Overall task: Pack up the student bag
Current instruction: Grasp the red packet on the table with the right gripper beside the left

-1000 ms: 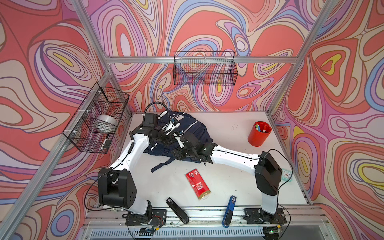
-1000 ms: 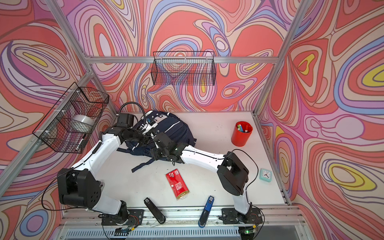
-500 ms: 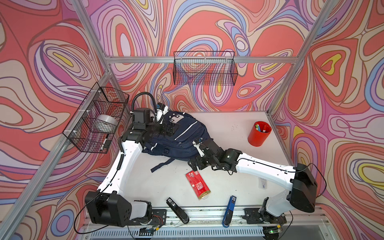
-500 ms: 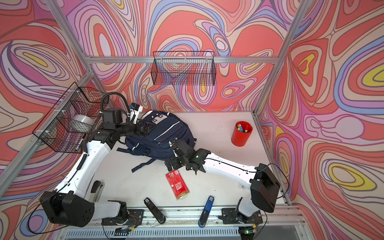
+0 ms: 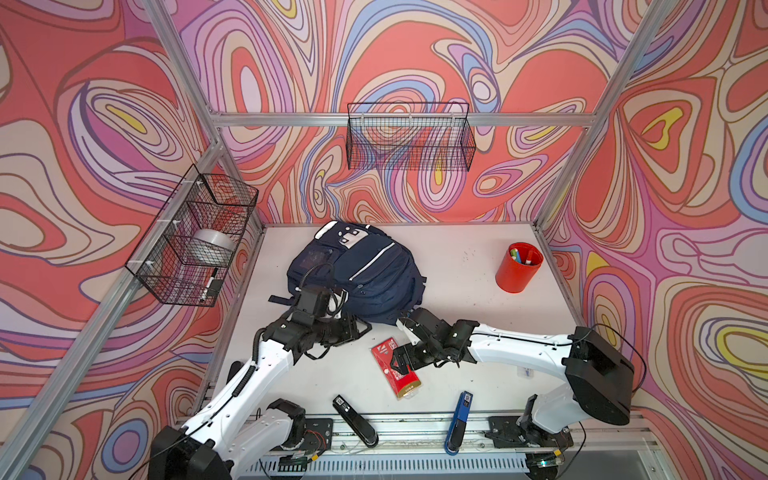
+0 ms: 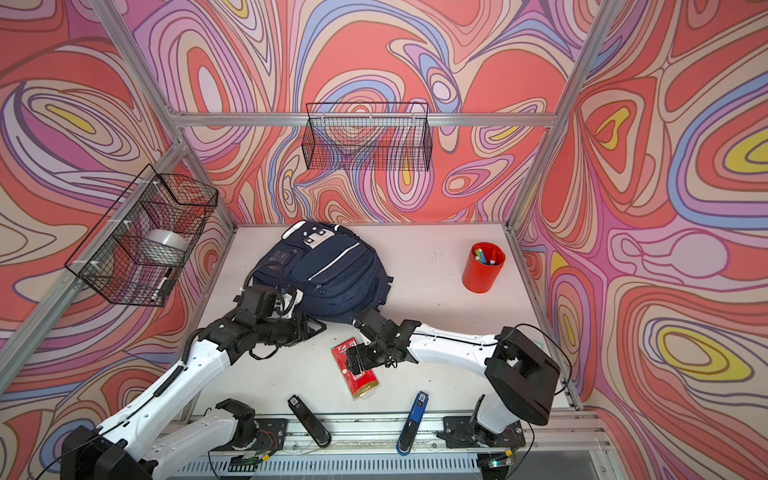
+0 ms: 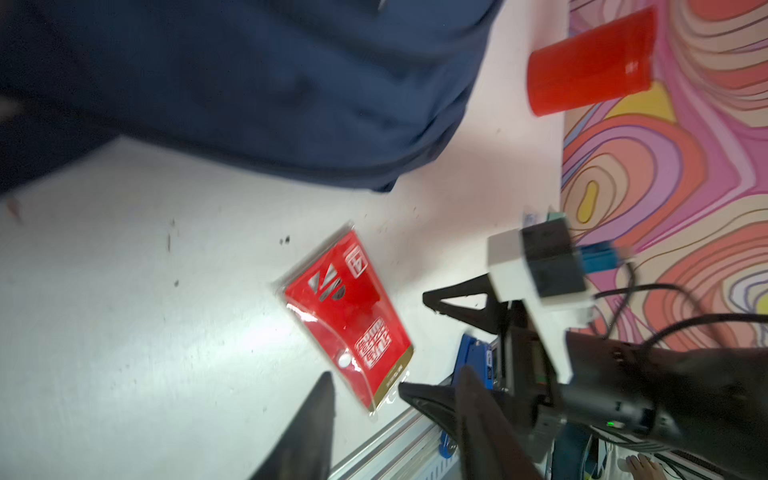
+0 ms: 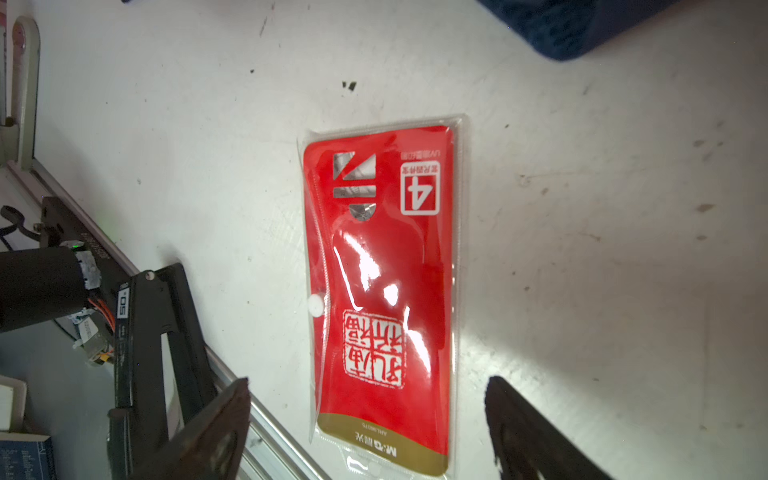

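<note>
Two grippers: both show in my feeds, and neither one is carrying anything.
Right gripper (image 8: 368, 381): jaws spread wide. It hangs over a flat red packet (image 5: 385, 350) in a clear plastic sleeve, printed in white with a gold band at one end. On my right wrist feed the gold end sits between the two fingers (image 8: 524, 430), clear of both. I cannot tell whether the tips reach the surface.
Left gripper (image 5: 360, 330): jaws apart but closer together than the right one's, with nothing between them. My left wrist feed is smeared, so I read no more than that.
Student bag (image 5: 368, 272): a large navy blue fabric backpack with thin white stripes and a white patch. It lies on the white tabletop (image 5: 457, 286) just behind the left gripper, its near edge right beside the wrist. I cannot tell if they touch. One corner sits just beside the right gripper's wrist.
Red packet, from the left gripper: ahead of its fingertips, near but apart.
Red cylindrical plastic cup (image 5: 517, 274): holds pens and stands well apart from both grippers, beyond the right arm.
Black stapler (image 5: 355, 422): at the table's front edge, well short of the left gripper's tips.
Blue stapler (image 5: 459, 419): at the same edge, near the right gripper.
</note>
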Motion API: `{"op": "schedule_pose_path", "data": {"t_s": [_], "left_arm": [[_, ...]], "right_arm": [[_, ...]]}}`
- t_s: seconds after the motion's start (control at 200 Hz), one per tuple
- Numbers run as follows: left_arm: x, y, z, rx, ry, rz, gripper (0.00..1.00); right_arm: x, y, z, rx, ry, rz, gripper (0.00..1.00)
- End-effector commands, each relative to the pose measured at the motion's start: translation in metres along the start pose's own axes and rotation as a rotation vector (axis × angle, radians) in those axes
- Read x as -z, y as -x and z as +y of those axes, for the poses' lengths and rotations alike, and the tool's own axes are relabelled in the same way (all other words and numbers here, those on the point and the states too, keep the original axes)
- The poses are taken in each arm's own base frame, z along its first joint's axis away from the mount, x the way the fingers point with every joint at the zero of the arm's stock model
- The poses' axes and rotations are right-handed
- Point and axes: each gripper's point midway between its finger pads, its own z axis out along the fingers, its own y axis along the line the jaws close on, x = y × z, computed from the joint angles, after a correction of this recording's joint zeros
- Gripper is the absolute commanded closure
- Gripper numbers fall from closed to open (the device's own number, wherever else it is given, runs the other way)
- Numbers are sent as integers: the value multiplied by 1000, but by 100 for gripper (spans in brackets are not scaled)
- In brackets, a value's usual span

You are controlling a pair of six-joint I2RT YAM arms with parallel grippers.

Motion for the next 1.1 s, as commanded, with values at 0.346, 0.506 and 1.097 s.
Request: {"op": "schedule_pose_path", "data": {"t_s": [0.346, 0.506, 1.097], "left_arm": [[-67, -50, 42, 125, 173, 9, 100], [-83, -48, 42, 88, 220, 4, 100], [-115, -52, 40, 87, 189, -7, 100]], "right_arm": [[-19, 1, -18, -82, 77, 13, 15], [-25, -7, -24, -117, 88, 49, 15], [-57, -27, -26, -267, 275, 67, 18]]}}
